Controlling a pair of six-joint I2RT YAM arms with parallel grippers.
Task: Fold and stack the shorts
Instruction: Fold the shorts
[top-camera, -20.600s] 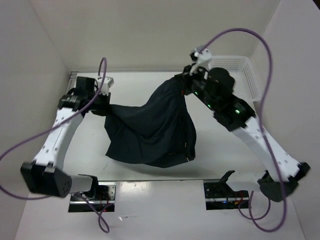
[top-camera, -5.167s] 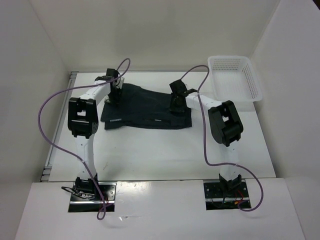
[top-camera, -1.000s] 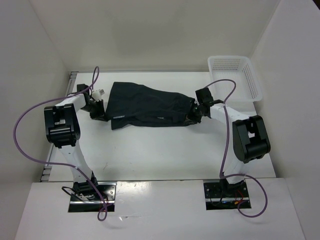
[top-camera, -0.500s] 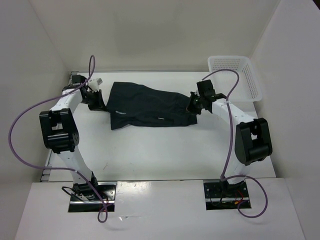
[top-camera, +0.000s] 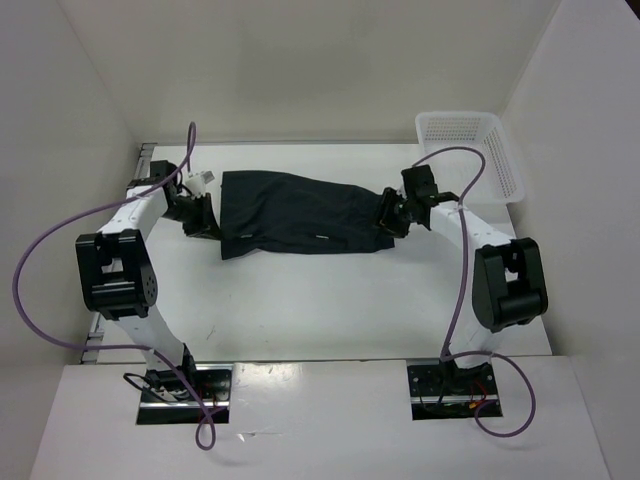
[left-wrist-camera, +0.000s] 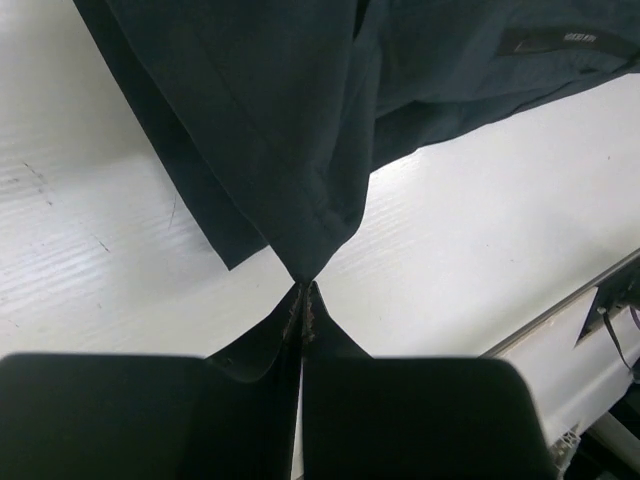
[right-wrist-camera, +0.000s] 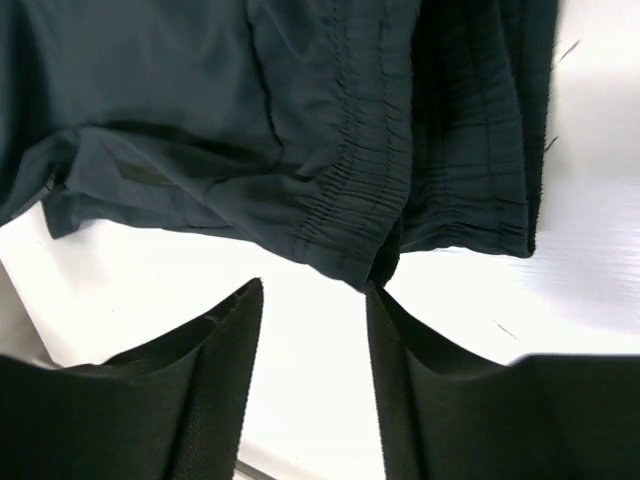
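The dark navy shorts (top-camera: 300, 208) lie spread flat across the middle of the table, with a small white mark (top-camera: 318, 237) near their front edge. At their left end my left gripper (top-camera: 207, 218) is shut on a pinched corner of the fabric. In the left wrist view the cloth (left-wrist-camera: 280, 120) narrows to a point between the closed gripper tips (left-wrist-camera: 303, 292). At the right end my right gripper (top-camera: 388, 220) is open. In the right wrist view the gathered waistband (right-wrist-camera: 350, 225) lies just beyond the open gripper (right-wrist-camera: 313, 292), its edge touching the right finger (right-wrist-camera: 400, 340).
A white mesh basket (top-camera: 470, 150) stands at the back right corner, beyond the right arm. White walls close in the table at the back and on both sides. Purple cables loop above both arms.
The right gripper has opened and let go of the waistband, which now rests on the table. The left gripper has stayed shut on the shorts and moved lower.
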